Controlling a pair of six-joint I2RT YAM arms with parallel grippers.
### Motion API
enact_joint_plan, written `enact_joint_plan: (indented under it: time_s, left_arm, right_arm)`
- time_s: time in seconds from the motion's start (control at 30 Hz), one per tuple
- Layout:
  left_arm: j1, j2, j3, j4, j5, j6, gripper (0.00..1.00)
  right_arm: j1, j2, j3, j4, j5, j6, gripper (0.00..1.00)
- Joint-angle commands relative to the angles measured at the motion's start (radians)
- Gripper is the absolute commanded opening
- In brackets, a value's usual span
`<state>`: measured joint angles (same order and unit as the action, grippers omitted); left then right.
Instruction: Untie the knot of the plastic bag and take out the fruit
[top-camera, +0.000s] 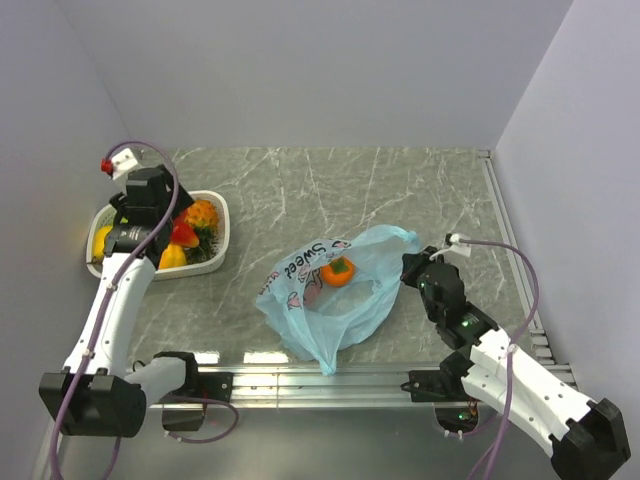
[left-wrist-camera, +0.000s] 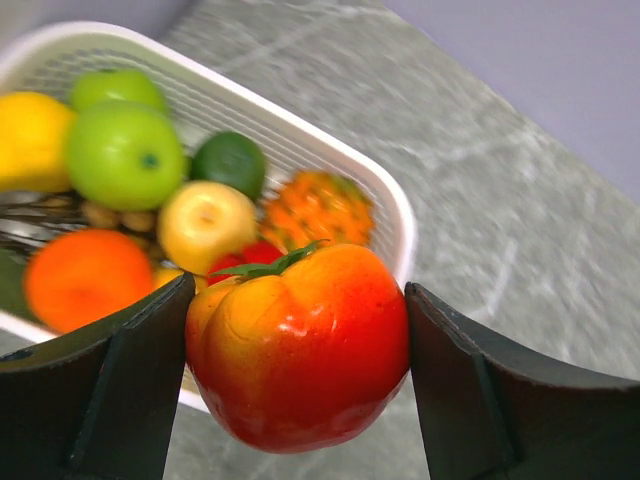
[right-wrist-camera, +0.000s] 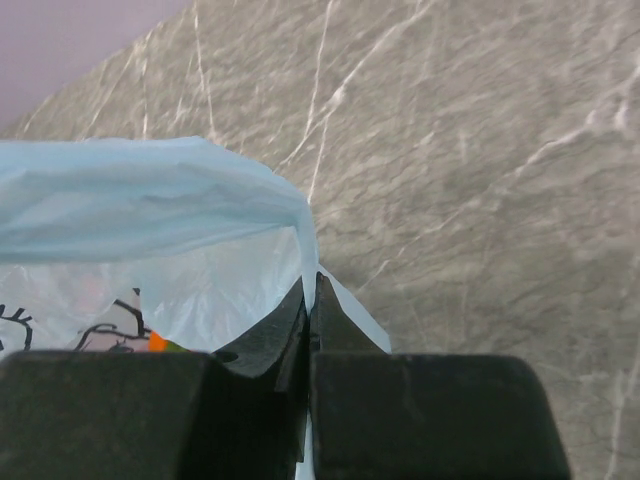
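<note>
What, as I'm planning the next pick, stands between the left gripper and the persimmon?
Two things: a red fruit fills the left gripper over by the basket, and the bag surrounds the persimmon. The right gripper pinches the bag's edge; whether its mouth gapes I cannot tell.

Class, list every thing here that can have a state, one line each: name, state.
plastic bag: slumped on the table, edge pinched.
persimmon: inside the bag.
tomato: gripped over the basket rim.
left gripper: holding tomato.
right gripper: shut on plastic bag.
basket: upright, part full.
</note>
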<state>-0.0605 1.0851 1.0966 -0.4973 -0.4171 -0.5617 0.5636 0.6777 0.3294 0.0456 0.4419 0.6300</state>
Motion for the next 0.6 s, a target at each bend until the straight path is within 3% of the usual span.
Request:
enact_joint_plan:
  time_s: [0.0,0.17,0.43,0.57]
  left_arm:
    - [0.059,0.036,0.037,0.051,-0.081,0.002,0.24]
    - [0.142,0.056,-0.003,0.114,-0.124,0.0,0.26]
    - [0.192,0.185,0.16,0.08,-0.115,-0.033,0.28]
    - [0.217,0.151,0.05,0.14,-0.172,-0.024,0.28]
  right_arm:
    - [-0.007,-0.053,-0.01,-0.027,0.087,-0.021,0.0]
    - [-0.005,-0.072,-0.015,-0.038,0.063,-0.026,0.0]
    - [-0.005,-0.072,-0.006,-0.065,0.018,-0.039,0.0]
    - [-0.005,-0.092,0.017,-0.104,0.023,-0.042,0.0]
